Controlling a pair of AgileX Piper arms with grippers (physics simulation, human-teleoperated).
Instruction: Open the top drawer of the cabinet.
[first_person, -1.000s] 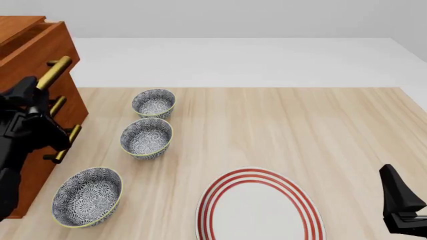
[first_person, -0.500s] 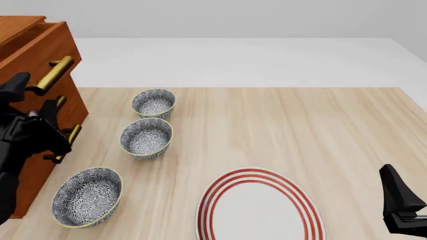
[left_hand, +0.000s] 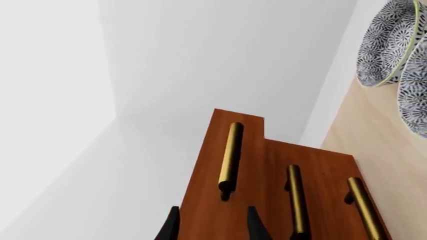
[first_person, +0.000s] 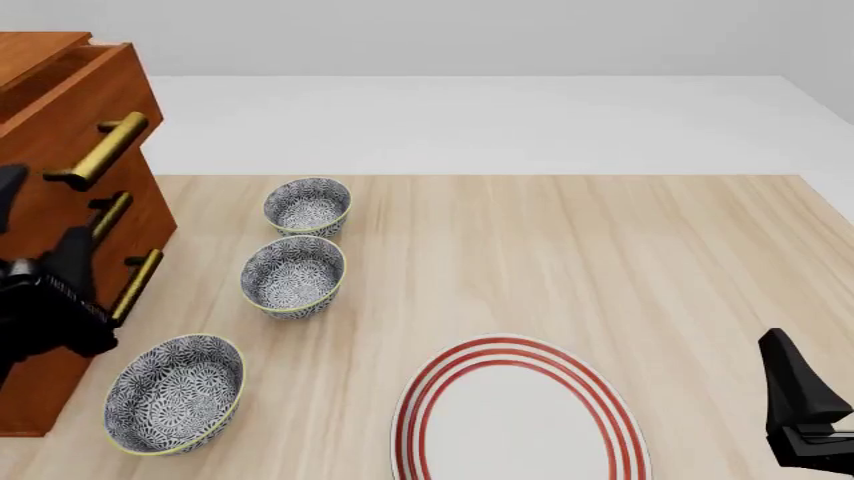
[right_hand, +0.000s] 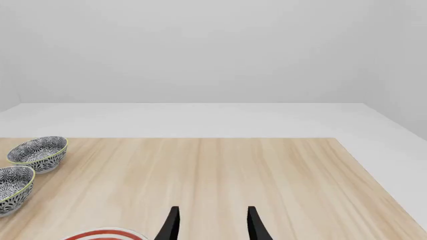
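Since a second ago the left hand (first_person: 40, 255) has dropped away from the brass handle (first_person: 104, 150) of the top drawer (first_person: 80, 105) and now sits lower and nearer the camera, with nothing between its fingers. That drawer stands at the upper left of the front view, pulled a little proud of the cabinet (first_person: 54, 390), its front jutting past the two lower drawers. From the left wrist, the top handle (left_hand: 230, 156) projects ahead of the spread fingertips (left_hand: 172, 227), clear of them, with the middle handle (left_hand: 295, 200) and the bottom handle (left_hand: 363, 207) beside it.

Near the cabinet on the wooden counter (first_person: 601, 260), three blue-patterned bowls run in a line: the far bowl (first_person: 307, 207), the middle bowl (first_person: 292, 276) just beside it, and the near bowl (first_person: 174, 394) closest to the cabinet's base. A red-striped plate (first_person: 518, 420) lies at the near edge, well apart from the bowls.

At the lower right corner the right hand (first_person: 801, 410) rests over the counter; its wrist camera shows the two fingertips (right_hand: 172, 225) parted and holding nothing.
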